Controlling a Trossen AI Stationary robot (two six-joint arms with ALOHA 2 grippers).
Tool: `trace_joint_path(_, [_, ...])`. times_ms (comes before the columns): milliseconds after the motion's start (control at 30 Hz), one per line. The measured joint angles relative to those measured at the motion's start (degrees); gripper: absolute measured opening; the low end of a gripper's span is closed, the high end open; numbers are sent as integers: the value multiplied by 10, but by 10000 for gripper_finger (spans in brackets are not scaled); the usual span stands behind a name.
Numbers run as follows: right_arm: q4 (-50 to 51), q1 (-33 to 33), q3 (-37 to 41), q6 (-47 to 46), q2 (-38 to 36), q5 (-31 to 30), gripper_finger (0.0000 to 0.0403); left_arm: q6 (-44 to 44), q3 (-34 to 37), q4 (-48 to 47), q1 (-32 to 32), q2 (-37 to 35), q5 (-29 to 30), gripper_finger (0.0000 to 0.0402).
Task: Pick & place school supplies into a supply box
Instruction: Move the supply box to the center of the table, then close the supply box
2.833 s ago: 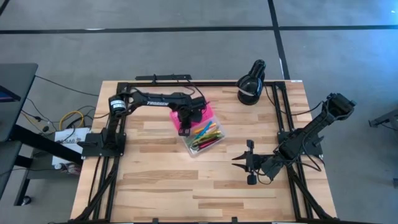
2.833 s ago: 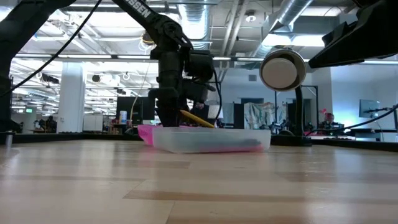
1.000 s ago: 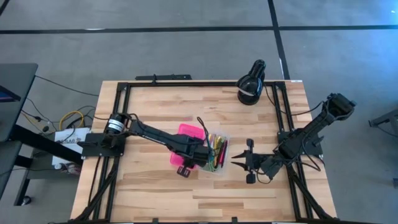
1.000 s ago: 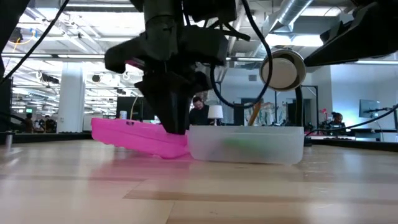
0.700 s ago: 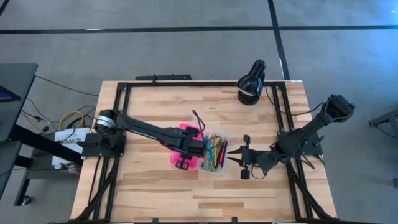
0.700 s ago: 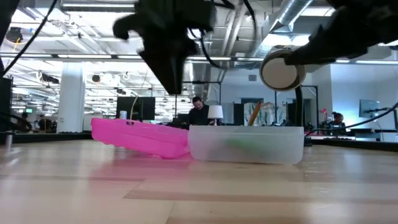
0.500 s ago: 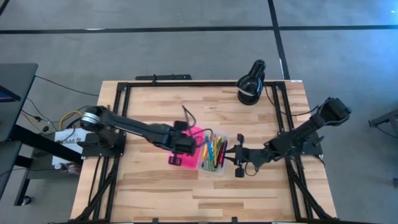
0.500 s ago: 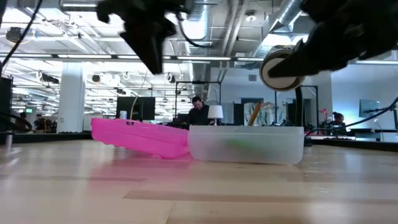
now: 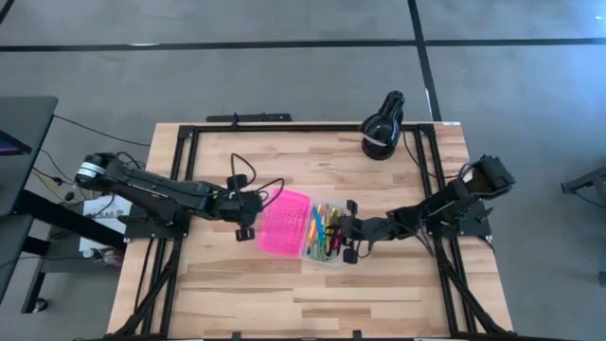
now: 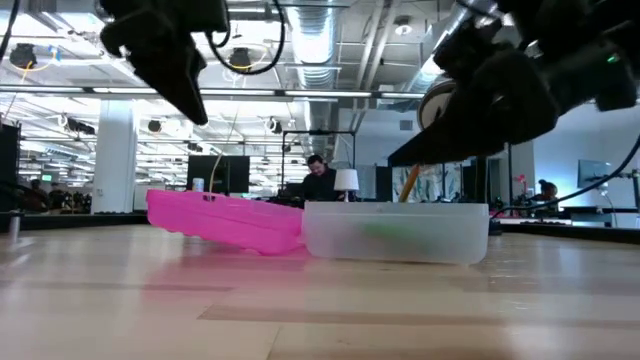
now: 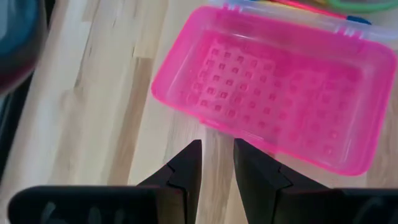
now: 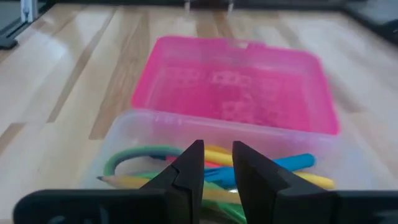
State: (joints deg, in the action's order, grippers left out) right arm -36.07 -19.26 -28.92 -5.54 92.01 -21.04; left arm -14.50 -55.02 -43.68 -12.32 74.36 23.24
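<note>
The supply box [image 9: 308, 230] lies open near the middle of the wooden table [image 9: 398, 294]. Its bright pink lid [image 9: 284, 223] is folded out flat on the side toward the left arm, inner face up, showing a grid of small raised squares in the left wrist view; in the low view the lid [image 10: 225, 220] sits slightly tilted against the clear base [image 10: 395, 232]. The clear base [image 9: 328, 235] holds the school supplies [image 9: 325, 234]: a loose bundle of pens and pencils in yellow, green, blue, orange and red. The right wrist view shows a yellow pencil [image 12: 140, 182], a blue pen [image 12: 292, 163] and a curved green loop [image 12: 134, 154] lying inside the base; whether that loop belongs to the scissors cannot be told.

The left gripper [image 9: 242, 207] hangs above the table just beside the outer edge of the pink lid. In its wrist view the fingers [image 11: 186, 171] stand a narrow gap apart with nothing between them and touch nothing.

The right gripper [image 9: 347, 233] is at the opposite side, just at the rim of the clear base. Its fingers [image 12: 189, 168] also stand a narrow gap apart and empty, pointing over the pens; whether they touch the base wall cannot be told.

A black round lamp [image 9: 383, 127] stands at the table's far edge, well apart from the box.
</note>
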Motion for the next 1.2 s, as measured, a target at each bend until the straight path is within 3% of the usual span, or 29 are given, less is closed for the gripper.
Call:
trace_joint_path(133, [-4, 21, -21, -7, 42, 42, 77, -14, 40, 21, 0, -15, 2, 88])
trace_joint_path(267, [-3, 31, -34, -15, 74, 47, 77, -18, 49, 24, 0, -13, 0, 88])
trace_joint_path(600, [31, 23, -35, -26, 72, 46, 77, -23, 50, 23, 1, -12, 9, 88])
trace_joint_path(767, [45, 2, -35, -15, 52, 43, 77, -26, 60, -10, 11, -13, 35, 88])
trace_joint_path(933, [125, -37, -35, -21, 3, 5, 77, 12, 114, 20, 37, -12, -24, 88])
trace_joint_path(1067, [203, -79, -35, -44, -52, -40, 77, 39, 147, 45, 55, -15, -25, 88])
trace_joint_path(1200, [295, -112, -35, -94, -98, -45, 77, 92, 165, 67, 80, -17, -61, 88])
